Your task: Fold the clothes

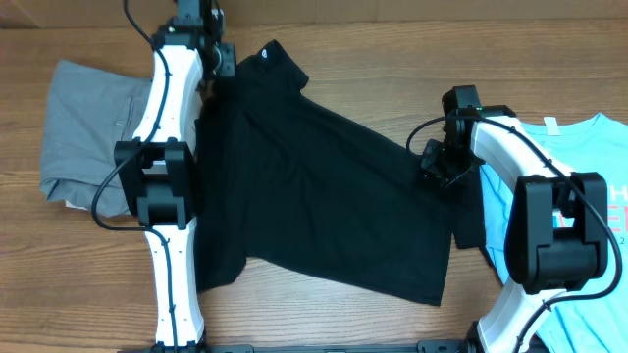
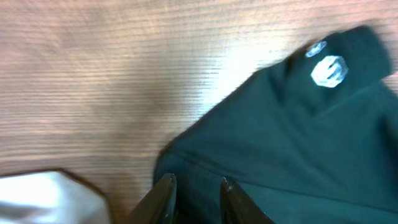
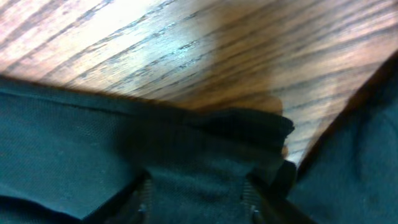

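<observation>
The black T-shirt [image 1: 324, 206] lies mid-desk, partly doubled over, with its long axis running from the collar at the left to the hem at the right. It is soft, matte cotton, wrinkled along a diagonal fold, and a small white logo [image 2: 328, 70] sits on the sleeve.

My left gripper [image 2: 196, 184] is at the collar end. The shirt's edge lies directly under it and the logo is off toward 2 o'clock in the wrist view. Its fingers stand a little apart with dark cloth showing in the gap, and I cannot tell whether they are nipping it.

My right gripper [image 3: 196, 186] is at the 3 o'clock side, at the hem corner. A bunched ridge of the black knit fills the space between its fingers [image 3: 144, 194], so I judge it to be closing on the shirt.

The next fold, I reckon, turns on that hem side. It lies under my right arm, and the body of the shirt stretches away toward 9 o'clock.

The desk [image 1: 392, 59] is wood-grained and slightly glossy. Folded grey trousers [image 1: 78, 127] rest at 9 o'clock, partly under my left arm. A light-blue printed T-shirt [image 1: 589, 162] lies at 3 o'clock.
</observation>
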You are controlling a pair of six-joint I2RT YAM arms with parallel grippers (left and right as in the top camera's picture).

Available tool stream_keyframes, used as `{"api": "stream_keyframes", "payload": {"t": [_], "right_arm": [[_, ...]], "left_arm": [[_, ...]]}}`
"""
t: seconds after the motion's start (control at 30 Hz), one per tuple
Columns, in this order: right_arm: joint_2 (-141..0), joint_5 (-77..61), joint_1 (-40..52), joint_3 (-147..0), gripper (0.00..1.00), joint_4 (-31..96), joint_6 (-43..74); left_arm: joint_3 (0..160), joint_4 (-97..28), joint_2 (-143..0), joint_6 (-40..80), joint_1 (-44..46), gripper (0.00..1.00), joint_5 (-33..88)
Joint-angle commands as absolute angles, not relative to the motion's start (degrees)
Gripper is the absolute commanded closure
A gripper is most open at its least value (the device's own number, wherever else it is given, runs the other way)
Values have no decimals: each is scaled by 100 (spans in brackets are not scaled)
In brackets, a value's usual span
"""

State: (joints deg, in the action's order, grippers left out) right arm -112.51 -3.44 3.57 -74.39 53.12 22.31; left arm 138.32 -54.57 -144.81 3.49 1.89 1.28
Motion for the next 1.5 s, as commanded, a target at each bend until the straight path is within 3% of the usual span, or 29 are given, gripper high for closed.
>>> {"api": "stream_keyframes", "payload": {"t": [0.0,0.13,0.17,0.33,0.4,0.67,1.03,1.07,1.1,1.13,1.2,1.27,1.47], "right_arm": [[-11236,-242,386,-7422,62,5190,2270],[-11236,-244,338,-7422,94,4766,2252],[-11236,-255,309,-7424,96,4619,2252],[-11236,-270,38,-7557,96,3994,2255],[-11229,-384,-110,-7717,96,4233,2226],[-11118,-794,-593,-8287,96,4589,1752],[-11135,-672,-642,-8370,96,2241,1802],[-11135,-539,-642,-8370,90,2139,1802],[-11135,-403,-650,-8377,76,2104,1802],[-11133,-301,-668,-8390,44,2137,1800],[-11128,-259,-742,-8473,43,2403,1798],[-11054,-266,-873,-8608,34,2849,1800],[-10215,-445,-1249,-8925,28,4066,1796]], "left_arm": [[14604,-5743,-14538,126,228,72,185],[15340,-6261,-14532,132,228,73,432],[15502,-6370,-14529,132,228,73,502],[16341,-7006,-14453,126,228,66,582],[16582,-7253,-14352,123,228,59,582],[16807,-7784,-13211,-283,228,52,578],[16807,-8667,-11738,-281,242,50,582],[16807,-8748,-11688,-281,239,50,582],[16807,-8842,-11644,-281,239,50,582],[16807,-8936,-11622,-281,239,48,582],[16807,-9054,-11607,-281,237,41,580],[16807,-9144,-11568,-285,211,37,563],[16807,-9150,-11139,-395,115,34,534]]}}
